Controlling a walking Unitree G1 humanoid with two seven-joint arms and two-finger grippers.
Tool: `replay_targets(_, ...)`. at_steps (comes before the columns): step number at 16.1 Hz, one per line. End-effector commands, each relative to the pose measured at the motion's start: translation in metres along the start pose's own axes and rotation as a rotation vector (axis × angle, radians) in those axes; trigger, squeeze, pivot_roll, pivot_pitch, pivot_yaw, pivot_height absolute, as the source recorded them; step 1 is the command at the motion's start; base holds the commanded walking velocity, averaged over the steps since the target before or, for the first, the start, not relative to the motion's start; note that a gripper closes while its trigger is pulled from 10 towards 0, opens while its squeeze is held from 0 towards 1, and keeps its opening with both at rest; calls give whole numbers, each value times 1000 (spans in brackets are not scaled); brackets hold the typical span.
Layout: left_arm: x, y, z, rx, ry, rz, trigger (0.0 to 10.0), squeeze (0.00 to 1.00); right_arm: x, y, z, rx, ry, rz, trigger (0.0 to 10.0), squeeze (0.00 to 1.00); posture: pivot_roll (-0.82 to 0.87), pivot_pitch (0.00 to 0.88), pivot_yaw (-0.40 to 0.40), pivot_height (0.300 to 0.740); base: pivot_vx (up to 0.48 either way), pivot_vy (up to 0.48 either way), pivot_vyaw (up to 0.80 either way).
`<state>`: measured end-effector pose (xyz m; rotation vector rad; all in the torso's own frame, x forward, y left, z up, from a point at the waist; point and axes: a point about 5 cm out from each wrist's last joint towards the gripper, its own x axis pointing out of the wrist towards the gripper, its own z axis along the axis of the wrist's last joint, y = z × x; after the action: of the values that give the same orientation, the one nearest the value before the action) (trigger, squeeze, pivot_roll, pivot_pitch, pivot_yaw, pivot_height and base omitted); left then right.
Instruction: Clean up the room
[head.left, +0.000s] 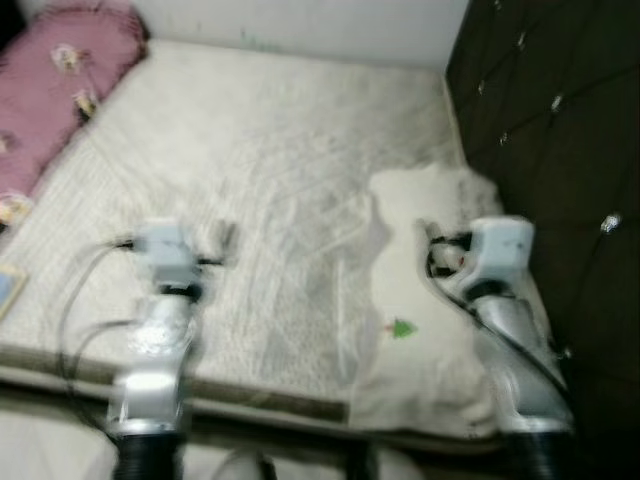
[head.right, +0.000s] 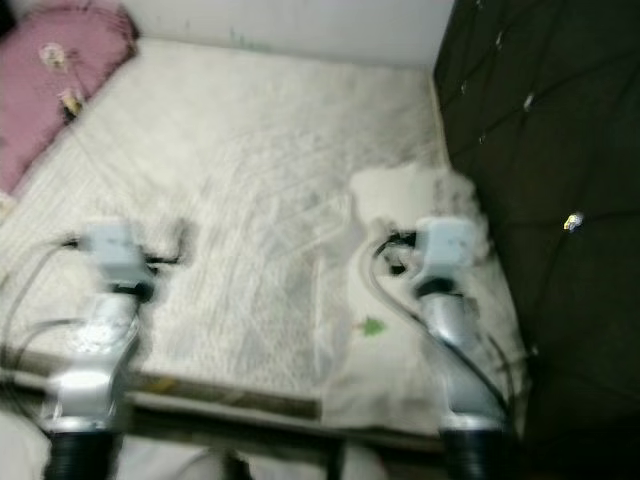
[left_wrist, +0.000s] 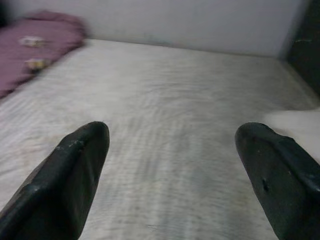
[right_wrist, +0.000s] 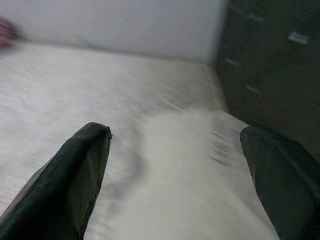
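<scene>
Cream fabric, a crumpled blanket (head.left: 425, 300), lay on the bed (head.left: 250, 180) at about four o'clock in the head view, against the dark tufted headboard (head.left: 560, 150). Its long axis ran roughly from twelve to six, from a bunched upper end near the headboard down to the mattress edge nearest the robot, a small green mark on it. A pink pillow (head.left: 50, 90) sat well apart at ten o'clock. As a judgement, the tidying had barely begun: the blanket was unfolded and nothing was held. The right gripper (right_wrist: 175, 165) hovered over the blanket, fingers spread wide and empty. The left gripper (left_wrist: 170, 170) hung over bare quilted mattress at eight o'clock, its fingers likewise parted, gripping nothing.
</scene>
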<state>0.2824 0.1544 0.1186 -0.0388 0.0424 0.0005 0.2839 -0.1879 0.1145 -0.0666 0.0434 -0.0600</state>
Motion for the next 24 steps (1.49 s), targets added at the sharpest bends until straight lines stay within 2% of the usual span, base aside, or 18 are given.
replay_targets(1, 0, 11, 2, 30, -5, 37, 10000, 0, 0, 14, 0, 24, 1, 65, 10000, 0, -32, 67, -18, 740, 0, 480, 0)
replay_targets(2, 0, 11, 2, 31, -6, 40, 10000, 0, -1, 16, -6, 133, 63, 36, 10000, 0, -32, 67, -18, 740, 0, 480, 0)
replay_targets(3, 0, 11, 2, 32, -6, 40, 10000, 0, -1, 14, -8, 183, 89, 3, 10000, 0, -30, 65, -18, 740, 0, 480, 0)
replay_targets(5, 1, 9, 2, 35, -13, 39, 10000, 0, 0, 11, -12, 43, 109, 17, 10000, 0, -32, 63, -17, 740, 0, 480, 0)
replay_targets(8, 1, 8, 3, 26, -15, 33, 10000, 0, -1, 16, -7, 104, 92, 65, 10000, 0, -34, 65, -18, 740, 0, 480, 0)
replay_targets(12, 1, 5, 3, -7, -16, 29, 10000, 0, -2, 21, -8, 131, 99, 99, 10000, 0, -34, 73, -22, 740, 0, 480, -800)
replay_targets(14, 1, 5, 3, 0, -17, 29, 10000, 0, -2, 22, -5, 172, 80, 122, 10000, 0, -34, 73, -22, 740, 0, 480, 0)
replay_targets(20, 1, 6, 4, 7, -17, 28, 10000, 0, -2, 19, -9, 164, 110, 109, 10000, 0, -34, 81, -23, 740, 0, 480, 0)
replay_targets(23, 2, 4, 4, 7, -18, 27, 10000, 0, -2, 21, -9, 88, 96, 99, 10000, 0, -35, 82, -22, 740, 0, 480, 0)
replay_targets(24, 2, 5, 3, 7, -15, 28, 10000, 0, -2, 24, -10, 116, 86, 131, 10000, 0, -34, 72, -12, 740, 0, 480, 0)
